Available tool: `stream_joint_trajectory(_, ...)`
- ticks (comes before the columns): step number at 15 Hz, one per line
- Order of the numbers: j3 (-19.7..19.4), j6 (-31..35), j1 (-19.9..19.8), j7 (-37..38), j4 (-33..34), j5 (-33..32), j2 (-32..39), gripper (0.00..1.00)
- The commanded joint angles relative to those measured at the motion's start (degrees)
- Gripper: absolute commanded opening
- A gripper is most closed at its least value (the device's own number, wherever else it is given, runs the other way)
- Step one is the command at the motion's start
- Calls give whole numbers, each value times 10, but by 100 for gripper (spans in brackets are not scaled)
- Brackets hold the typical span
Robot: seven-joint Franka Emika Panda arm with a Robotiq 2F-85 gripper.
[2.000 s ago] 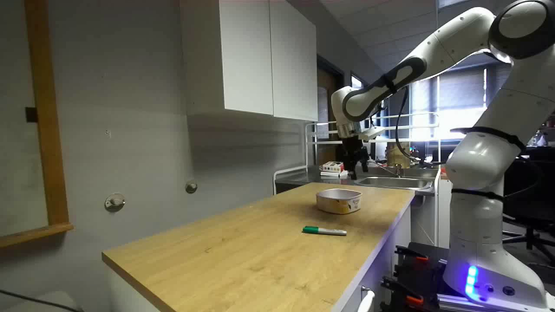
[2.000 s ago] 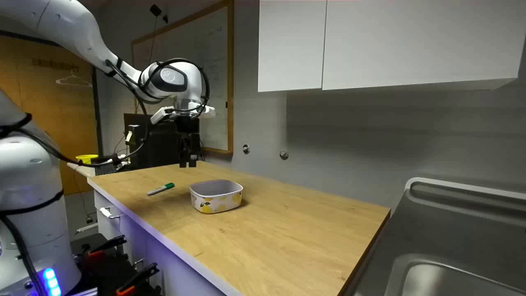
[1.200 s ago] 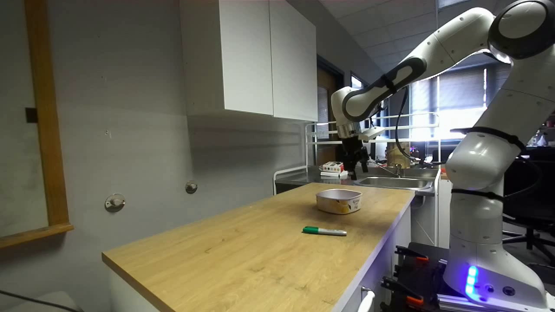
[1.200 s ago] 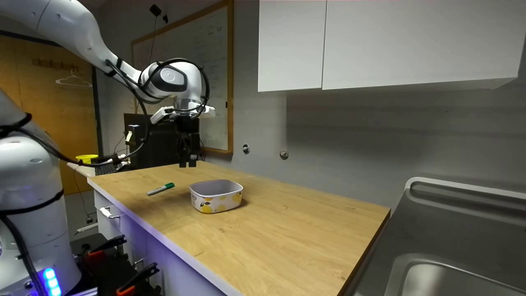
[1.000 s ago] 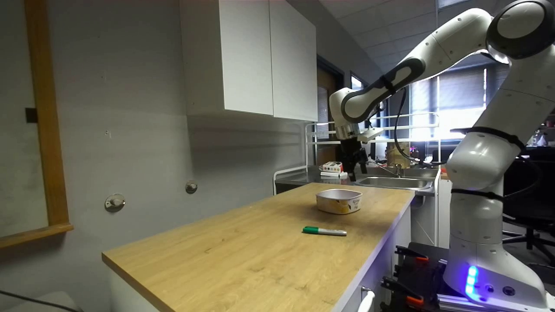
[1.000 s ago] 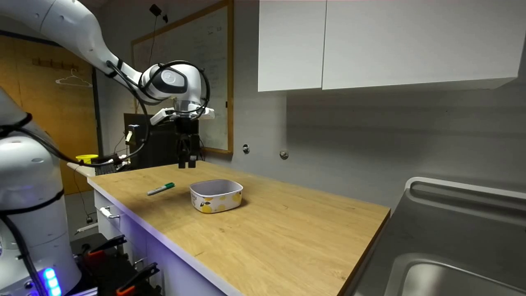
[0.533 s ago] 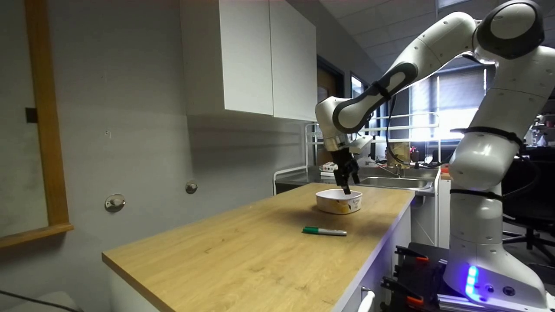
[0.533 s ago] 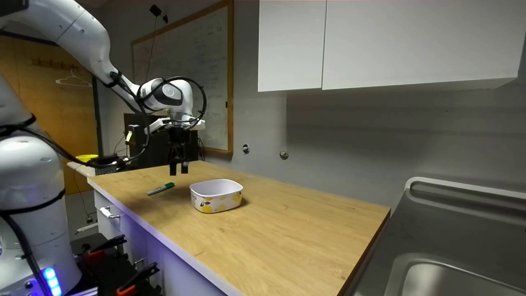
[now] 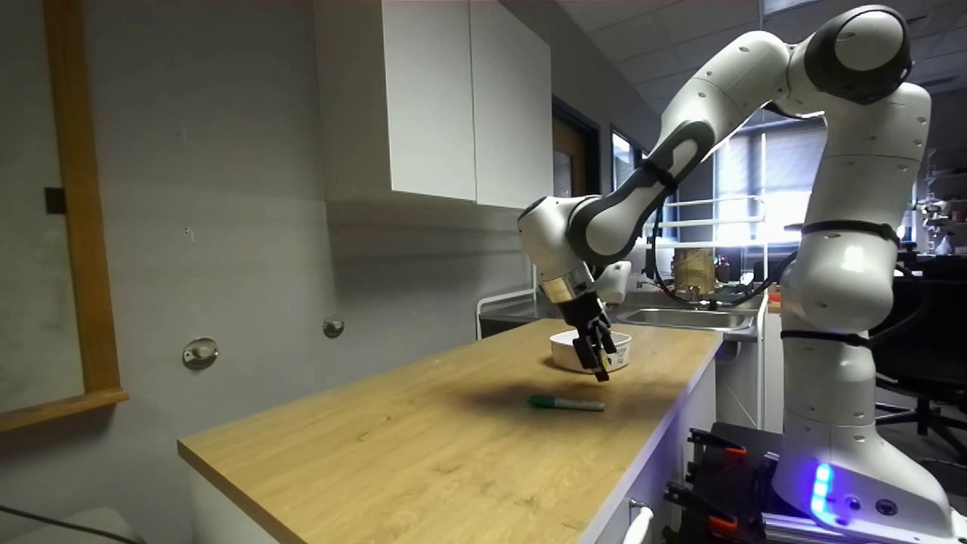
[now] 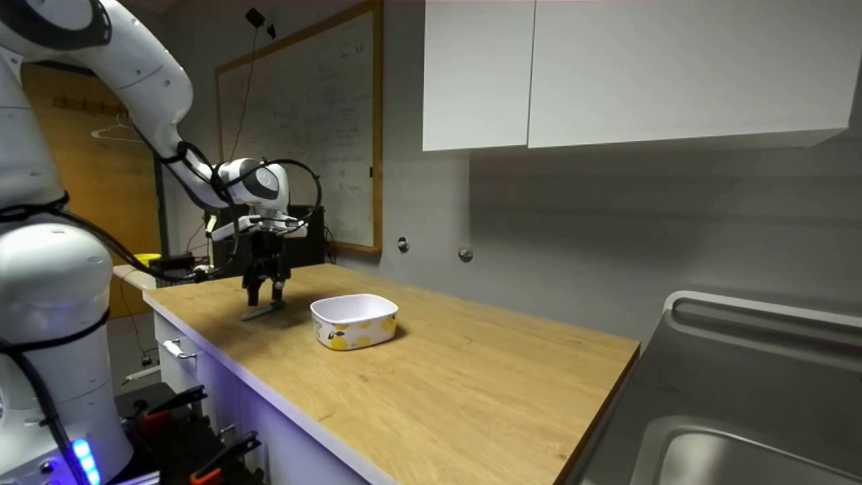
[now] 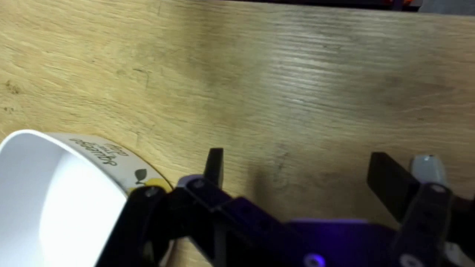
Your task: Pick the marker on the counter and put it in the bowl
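Note:
The marker [image 9: 566,403], green-capped with a grey barrel, lies on the wooden counter [image 9: 408,461]. In an exterior view the marker [image 10: 261,311] lies just below my gripper [image 10: 265,300]. The bowl [image 10: 357,335], white with yellow lemon prints, stands beside it on the counter. My gripper [image 9: 605,366] is open and empty, low over the counter in front of the bowl [image 9: 563,355]. In the wrist view the gripper [image 11: 297,161] has its fingers wide apart. The marker's grey end [image 11: 428,168] shows beyond the right finger, the rest hidden. The bowl [image 11: 100,148] is at the left.
A sink [image 9: 684,318] and dark worktop [image 10: 761,377] adjoin the counter's end. White wall cabinets [image 10: 640,74] hang above. The arm's cable loop [image 10: 313,178] hangs around the wrist. A drawer handle [image 10: 176,349] projects from the counter's front.
My gripper was high and still, then came down past the bowl to low over the counter near the marker. Its shadow now falls on the marker. The marker and bowl have not moved.

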Motion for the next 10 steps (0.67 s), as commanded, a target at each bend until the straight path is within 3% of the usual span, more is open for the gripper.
stream_joint_trajectory(1, 15, -12, 30, 14, 33, -3, 55, 100)
stream_joint_trajectory(10, 13, -29, 71, -42, 102, 40, 129, 100)
